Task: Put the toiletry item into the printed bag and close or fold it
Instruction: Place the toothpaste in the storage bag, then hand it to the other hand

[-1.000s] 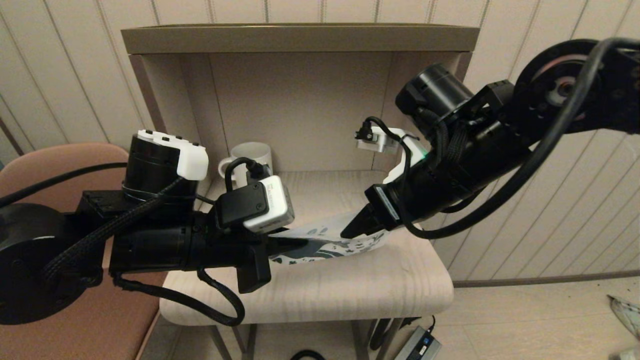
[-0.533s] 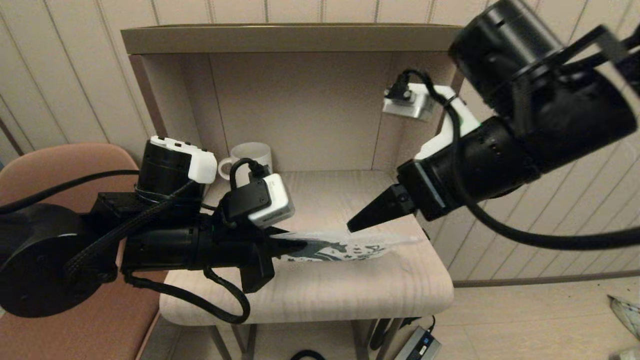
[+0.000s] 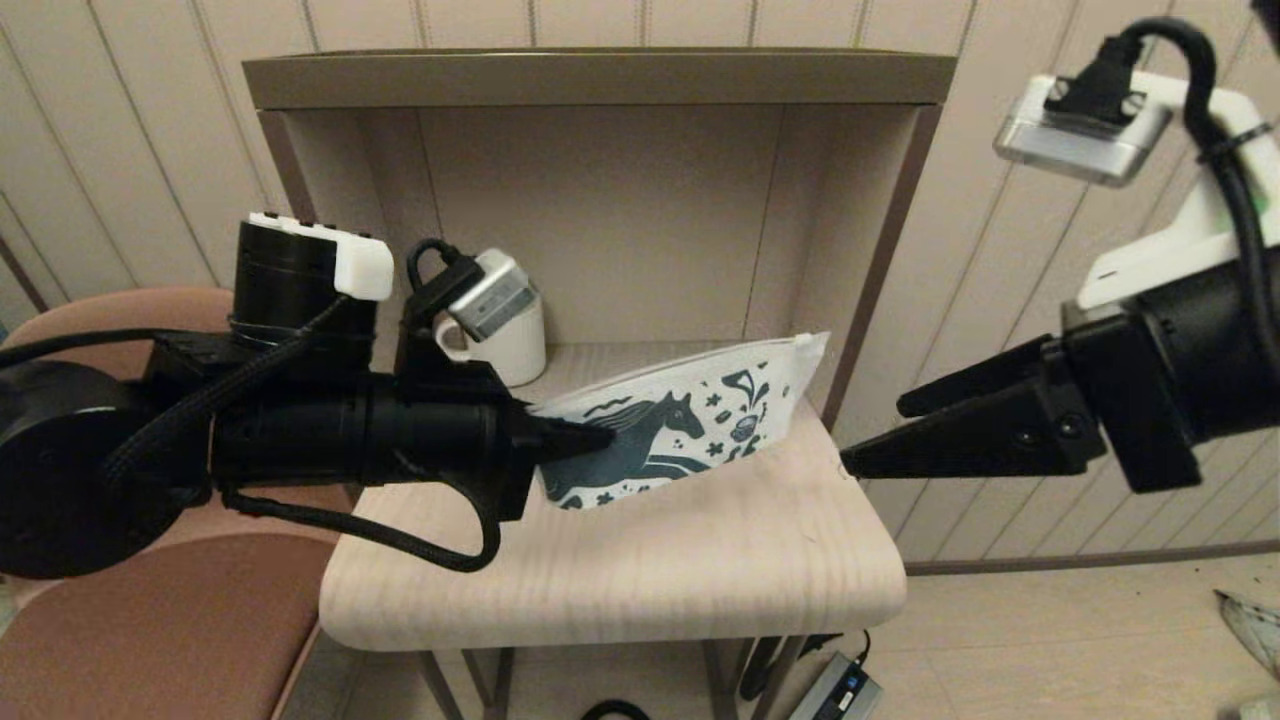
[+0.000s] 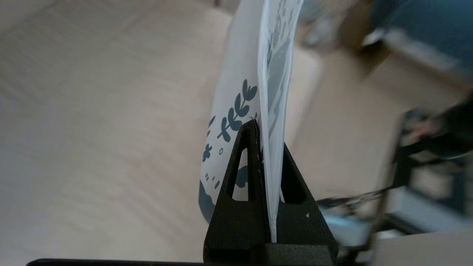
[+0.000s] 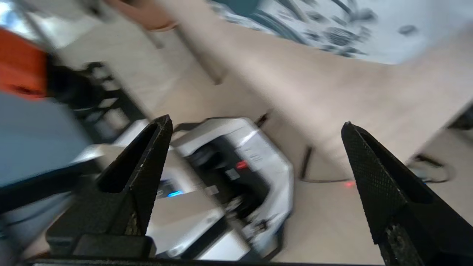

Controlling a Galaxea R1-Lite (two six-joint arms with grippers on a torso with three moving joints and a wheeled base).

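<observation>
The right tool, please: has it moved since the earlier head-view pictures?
Yes. The right tool has left the printed bag and pulled rightward, past the shelf's right wall.

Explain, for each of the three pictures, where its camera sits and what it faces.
Head: high, facing down at the table; both arms show.
Left wrist: behind the left tool, clamped on the printed bag.
Right wrist: behind the open right tool, facing the floor and table edge.
Shared: the bag appears in all three.

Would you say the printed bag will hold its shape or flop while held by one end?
The bag, pinched at one end by the left gripper, stands out nearly straight, so it seems fairly stiff and light. In the wrist view it bows slightly, so it would probably flex if pushed.
</observation>
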